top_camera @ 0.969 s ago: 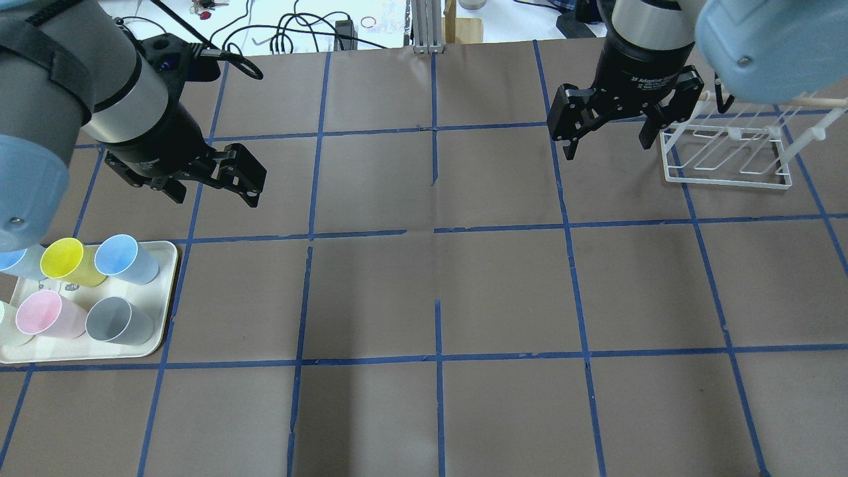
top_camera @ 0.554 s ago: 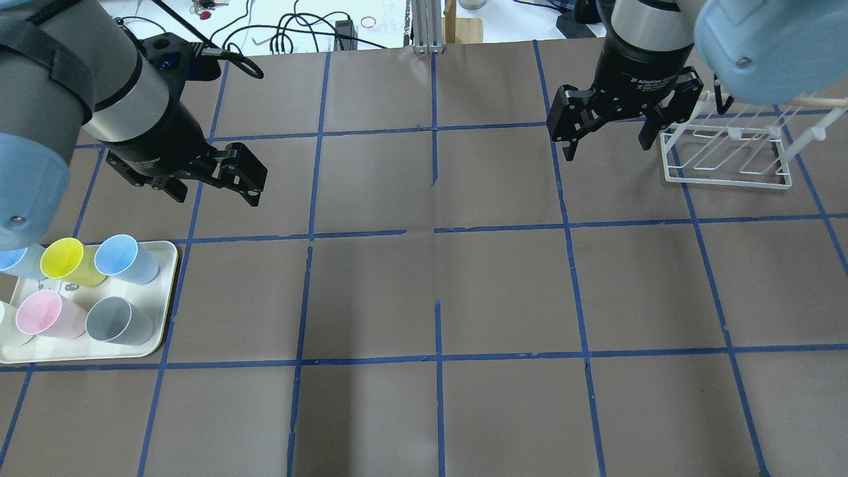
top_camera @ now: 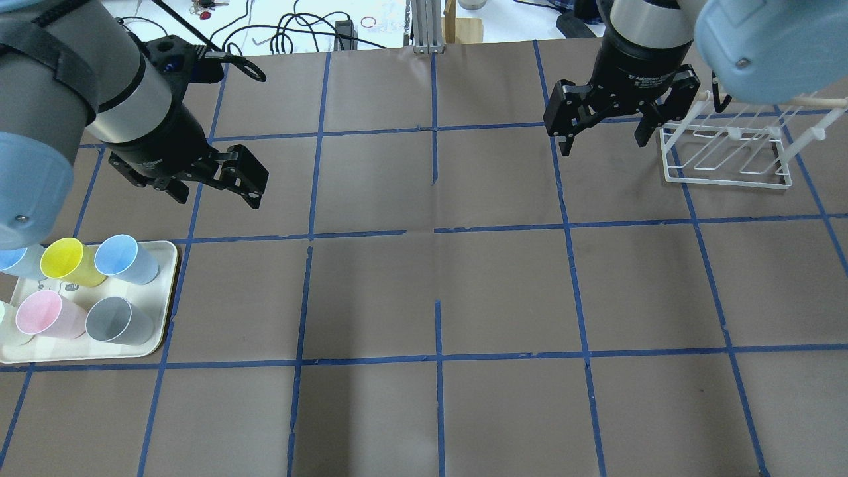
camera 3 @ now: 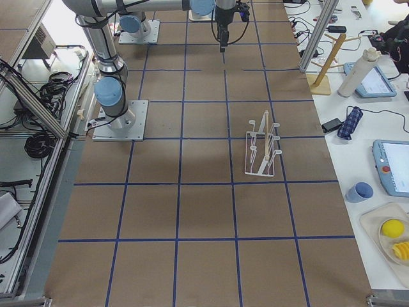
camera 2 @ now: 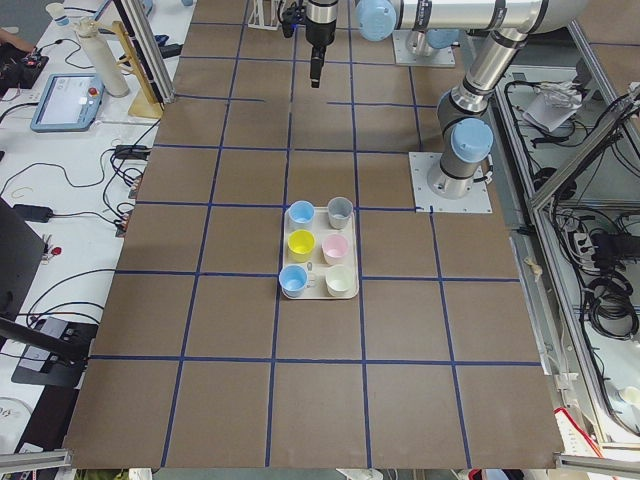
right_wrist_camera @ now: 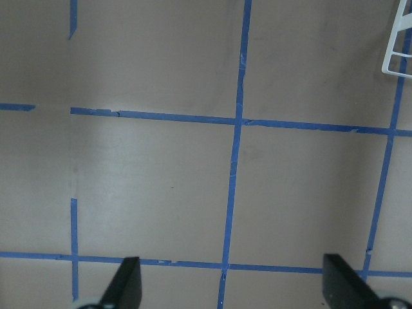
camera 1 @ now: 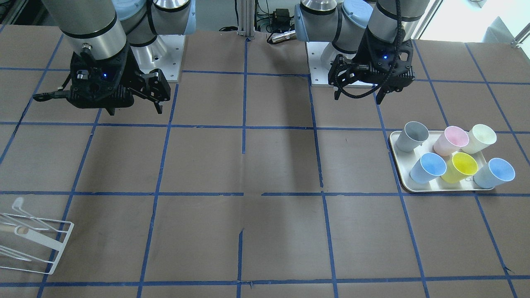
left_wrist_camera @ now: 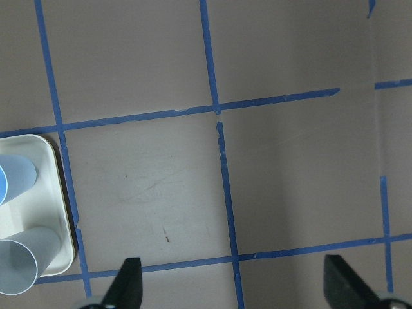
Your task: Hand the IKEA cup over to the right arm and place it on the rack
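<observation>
IKEA cup (top_camera: 126,259) stands mouth-up on the cream tray (top_camera: 167,291), in the corner farthest from the robot and nearest the middle of the bench (top_camera: 437,291). Yellow cup (top_camera: 66,262) is just beside it, grey cup (top_camera: 119,321) on the robot's side. Long axis upright, I judge; the lean looks like camera angle. Left pincer (top_camera: 215,192) hangs released and empty over bare bench, level with the tray and inboard of it. So the cup lies a little farther from the robot and outward to the left. Right pincer (top_camera: 603,142), also spread and empty, sits well apart, just beside the rack (top_camera: 725,156). Left is plainly nearer; I'd send it over the cup first.
</observation>
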`<action>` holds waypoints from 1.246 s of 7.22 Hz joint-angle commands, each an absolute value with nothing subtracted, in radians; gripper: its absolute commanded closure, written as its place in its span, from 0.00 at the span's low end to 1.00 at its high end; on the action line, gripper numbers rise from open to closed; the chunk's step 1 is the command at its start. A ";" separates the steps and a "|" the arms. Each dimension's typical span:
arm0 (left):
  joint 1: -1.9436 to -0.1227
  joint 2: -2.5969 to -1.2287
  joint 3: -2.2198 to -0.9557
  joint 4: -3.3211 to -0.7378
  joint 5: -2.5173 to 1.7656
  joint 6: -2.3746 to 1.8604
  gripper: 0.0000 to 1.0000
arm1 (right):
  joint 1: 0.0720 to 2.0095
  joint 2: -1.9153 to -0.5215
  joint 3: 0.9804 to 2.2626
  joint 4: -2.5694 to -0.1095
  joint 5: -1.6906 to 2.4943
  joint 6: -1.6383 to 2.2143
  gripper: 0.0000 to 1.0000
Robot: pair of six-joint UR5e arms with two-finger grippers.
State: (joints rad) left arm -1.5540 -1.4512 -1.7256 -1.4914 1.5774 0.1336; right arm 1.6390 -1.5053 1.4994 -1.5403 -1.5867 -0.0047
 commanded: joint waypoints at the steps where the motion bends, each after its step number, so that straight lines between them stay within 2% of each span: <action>1: -1.536 -1.453 -1.710 -1.494 1.583 0.135 0.00 | 1.644 -1.505 1.499 -1.549 -1.586 0.044 0.00; 4: -1.419 -1.453 -1.727 -1.491 1.591 0.138 0.00 | 1.638 -1.506 1.494 -1.546 -1.592 0.035 0.00; 9: -1.146 -1.521 -1.730 -1.453 1.578 0.551 0.00 | 1.646 -1.525 1.483 -1.539 -1.591 0.028 0.00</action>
State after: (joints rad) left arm -1.2038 -1.4972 -1.7292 -1.4673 1.5781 0.4376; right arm 1.6461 -1.5248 1.4836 -1.5330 -1.5987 0.0286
